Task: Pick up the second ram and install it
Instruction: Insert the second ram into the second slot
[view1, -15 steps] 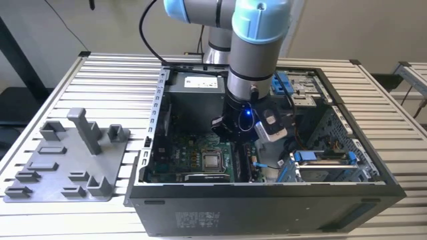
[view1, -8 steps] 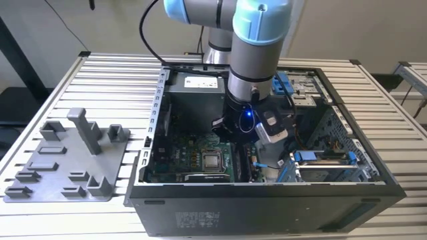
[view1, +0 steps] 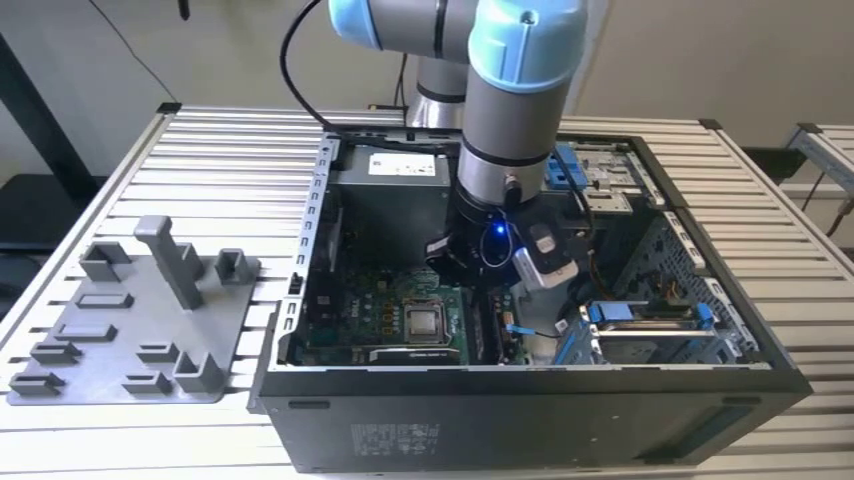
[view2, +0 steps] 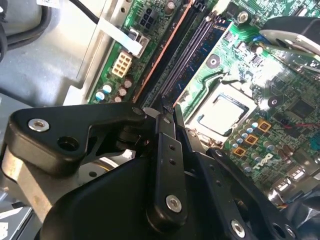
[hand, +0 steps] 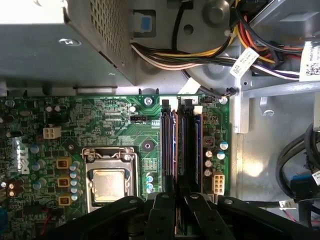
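My gripper (view1: 483, 275) reaches down inside the open computer case, low over the memory slots (hand: 167, 145) of the green motherboard (hand: 100, 125). In both wrist views its black fingers (view2: 165, 150) stand close together, shut on the second ram (view2: 205, 50). The ram is a thin, dark bluish-green strip seen edge-on (hand: 179, 150). It runs away from the gripper (hand: 178, 197) in line with the long black slots. I cannot tell whether its lower edge is seated in a slot. The fingertips pinch it at the gripper (view2: 170, 106) end.
The silver processor socket (hand: 109, 182) lies beside the slots. A power supply box (view1: 387, 185) and bundled cables (hand: 200, 50) crowd the back of the case. A grey plastic tray (view1: 120, 330) with blocks lies on the slatted table at the exterior view's left.
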